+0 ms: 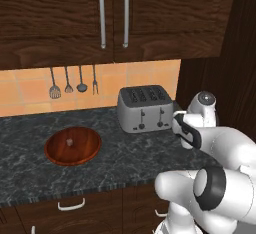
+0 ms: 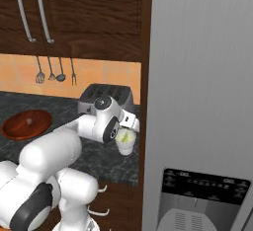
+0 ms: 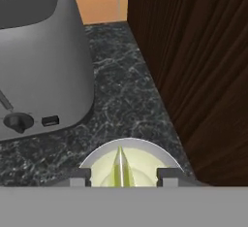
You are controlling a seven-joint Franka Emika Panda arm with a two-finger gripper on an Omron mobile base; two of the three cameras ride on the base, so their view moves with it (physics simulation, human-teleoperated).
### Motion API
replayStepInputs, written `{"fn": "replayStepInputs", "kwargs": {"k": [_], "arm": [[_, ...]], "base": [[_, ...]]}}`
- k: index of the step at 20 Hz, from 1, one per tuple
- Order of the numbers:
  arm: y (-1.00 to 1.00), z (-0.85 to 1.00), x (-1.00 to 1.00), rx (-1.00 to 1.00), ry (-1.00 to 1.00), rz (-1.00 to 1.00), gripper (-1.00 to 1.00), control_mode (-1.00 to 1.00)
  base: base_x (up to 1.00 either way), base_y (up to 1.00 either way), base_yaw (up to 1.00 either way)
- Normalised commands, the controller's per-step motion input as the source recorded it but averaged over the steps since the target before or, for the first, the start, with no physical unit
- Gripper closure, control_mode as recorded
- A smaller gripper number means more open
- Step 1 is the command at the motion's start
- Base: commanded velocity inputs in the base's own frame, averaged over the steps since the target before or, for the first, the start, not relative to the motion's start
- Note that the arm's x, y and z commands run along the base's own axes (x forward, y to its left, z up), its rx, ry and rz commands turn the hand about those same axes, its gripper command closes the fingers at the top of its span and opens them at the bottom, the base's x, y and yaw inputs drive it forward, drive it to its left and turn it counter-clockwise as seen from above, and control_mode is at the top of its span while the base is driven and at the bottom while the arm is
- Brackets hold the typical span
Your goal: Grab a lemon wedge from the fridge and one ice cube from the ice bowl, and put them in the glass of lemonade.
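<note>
Directly under the pincer (image 3: pixel 123 176), whose jaws stand apart and hold nothing, the wedge (image 3: pixel 120 169) sits in the glass (image 2: pixel 125 141) on the bench (image 1: pixel 125 153) beside the toaster (image 1: pixel 144 108). Pulling away carelessly could clip the rim and tip it; the cube (image 1: pixel 70 141) lies in the bowl (image 1: pixel 73 146), small and probably slippery to pinch.

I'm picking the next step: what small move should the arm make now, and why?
Probably lift the claw straight up: its tips stand apart over the glass of lemonade, the lemon wedge sits inside it, and the ice cube waits in the ice bowl.
</note>
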Motion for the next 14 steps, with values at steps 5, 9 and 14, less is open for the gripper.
{"fn": "replayStepInputs", "kwargs": {"k": [5,9,14], "arm": [[0.20,0.44,-0.57,-0.03,-0.18,0.06,-1.00,-1.00],[0.55,0.96,-1.00,-0.14,-0.45,0.13,-1.00,-1.00],[0.71,1.00,-0.94,-0.19,-0.43,0.11,-1.00,-1.00]], "base": [[0.00,0.00,0.00],[0.00,0.00,0.00],[0.00,0.00,0.00]]}}
